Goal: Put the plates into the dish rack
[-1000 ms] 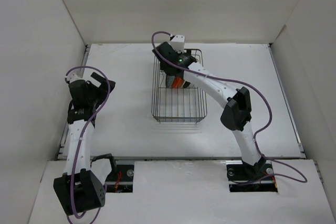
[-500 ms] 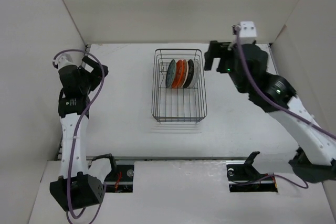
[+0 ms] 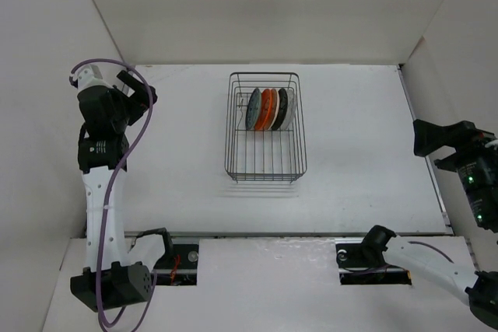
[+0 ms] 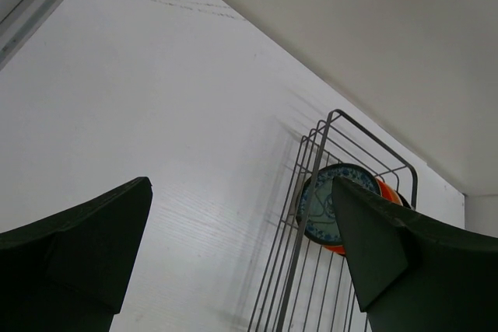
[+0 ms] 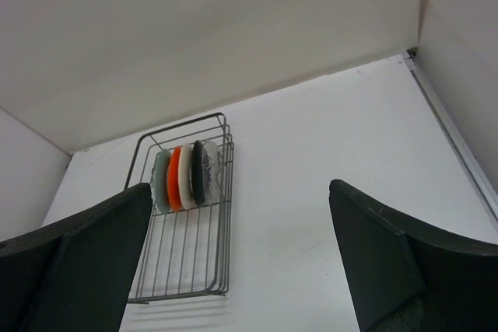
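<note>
The dish rack [image 3: 264, 162] is a dark wire basket at the middle of the table. Several plates stand upright in its far end: blue-green [image 3: 253, 109], orange [image 3: 266, 110], beige [image 3: 274, 110], black [image 3: 282, 106] and clear glass [image 3: 290, 112]. My left gripper [image 3: 140, 91] is open and empty, raised at the far left and well away from the rack. My right gripper [image 3: 436, 139] is open and empty, raised at the far right. The right wrist view [image 5: 239, 186] shows the rack [image 5: 183, 266] and the orange plate [image 5: 173, 178]. The left wrist view [image 4: 240, 184] shows the blue-green plate [image 4: 323, 204].
White walls enclose the table [image 3: 358, 153] on the left, back and right. The near half of the rack [image 5: 179, 246] holds no plates. The arm bases stand at the near edge.
My right arm has swung from over the rack's far end out to the far right and risen. My left arm has lifted. The plates now show uncovered.
</note>
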